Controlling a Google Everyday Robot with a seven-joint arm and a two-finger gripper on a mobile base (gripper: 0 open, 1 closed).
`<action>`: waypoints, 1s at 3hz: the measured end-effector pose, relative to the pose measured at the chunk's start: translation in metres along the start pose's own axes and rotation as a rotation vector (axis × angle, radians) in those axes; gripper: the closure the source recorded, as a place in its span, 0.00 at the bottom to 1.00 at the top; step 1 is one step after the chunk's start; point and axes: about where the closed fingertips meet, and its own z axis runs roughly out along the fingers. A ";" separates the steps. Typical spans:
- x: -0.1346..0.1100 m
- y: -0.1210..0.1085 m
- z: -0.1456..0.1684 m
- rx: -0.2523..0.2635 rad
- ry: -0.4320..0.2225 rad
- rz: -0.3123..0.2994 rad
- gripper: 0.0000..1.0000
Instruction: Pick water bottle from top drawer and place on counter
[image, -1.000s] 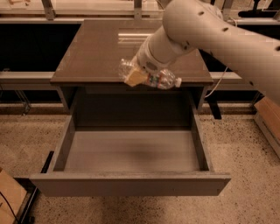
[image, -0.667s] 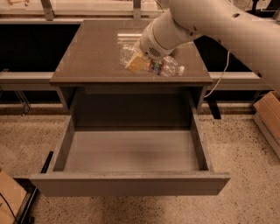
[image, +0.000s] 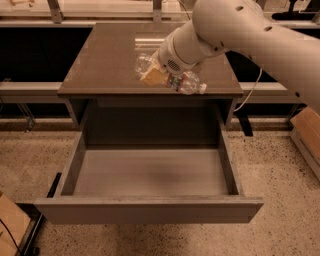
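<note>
The water bottle (image: 186, 83) is clear plastic with a dark label band and a white cap pointing right. It lies on its side in my gripper (image: 156, 75), just above the front part of the counter (image: 107, 60). The gripper is shut on the bottle, its tan fingers (image: 151, 77) across the bottle's middle. The white arm comes in from the upper right. The top drawer (image: 150, 172) is pulled fully open below the counter, and its grey floor holds nothing.
A speckled floor surrounds the cabinet. Dark rails and shelving run behind it on both sides. A cardboard box (image: 306, 131) sits at the right edge and another (image: 10, 225) at the lower left. A white cable (image: 250, 95) hangs at the cabinet's right.
The gripper has carried the bottle a little higher over the counter's front part. The drawer has not moved.
</note>
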 end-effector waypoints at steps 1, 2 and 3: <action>0.001 -0.017 0.029 0.063 -0.045 0.067 1.00; 0.000 -0.038 0.064 0.089 -0.063 0.073 0.84; -0.002 -0.055 0.099 0.076 -0.068 0.064 0.60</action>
